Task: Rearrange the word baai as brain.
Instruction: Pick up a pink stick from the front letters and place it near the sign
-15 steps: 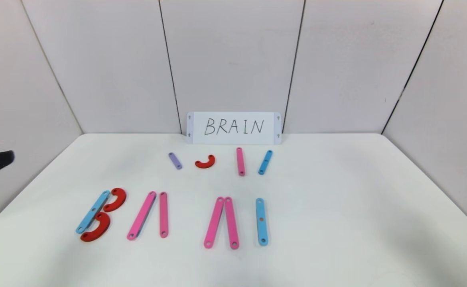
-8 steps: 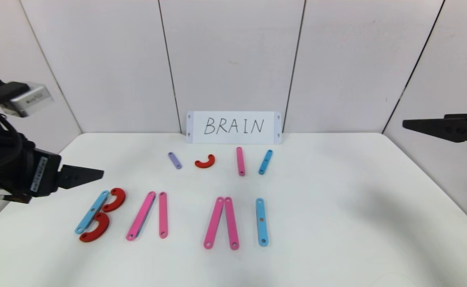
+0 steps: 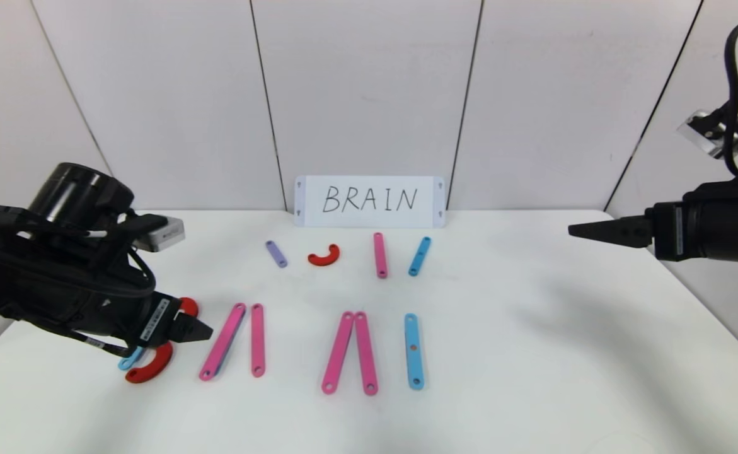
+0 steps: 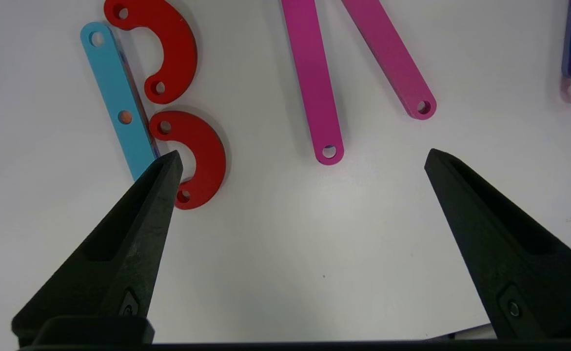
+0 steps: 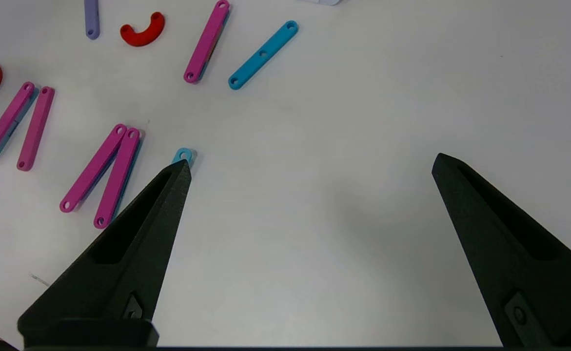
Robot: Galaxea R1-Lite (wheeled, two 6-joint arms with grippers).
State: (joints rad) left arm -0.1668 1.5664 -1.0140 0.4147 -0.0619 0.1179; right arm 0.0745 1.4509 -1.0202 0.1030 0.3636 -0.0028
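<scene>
The word baai [image 3: 268, 343] runs across the lower middle of the head view, laid flat on the white worktop [image 3: 532, 353] in thin, matte, round-ended pieces pierced with small holes. Its first letter, at lower left, is a blue strip [image 4: 119, 102] with two red C-shaped curves [image 4: 195, 156] set against one long edge; the left arm covers much of it in the head view. To the right come two pairs of long pink strips [image 3: 350, 353], each leaning together at the top, then a lone upright blue strip [image 3: 413, 350]. Above this row, in the middle of the frame, lie spare pieces well apart from each other: a short purple strip [image 3: 276, 254], a small red curve [image 3: 324, 256], a pink strip [image 3: 379, 255] and a tilted blue strip [image 3: 419, 256]. Behind them a white card [image 3: 369, 202] with handwritten BRAIN stands against the panelled wall. The left gripper [image 4: 302, 156] hangs low at lower left, its black wedge-shaped jaws spread wide and holding nothing. The right gripper [image 5: 309, 163] hovers at the right edge, jaws likewise wide apart and empty.
</scene>
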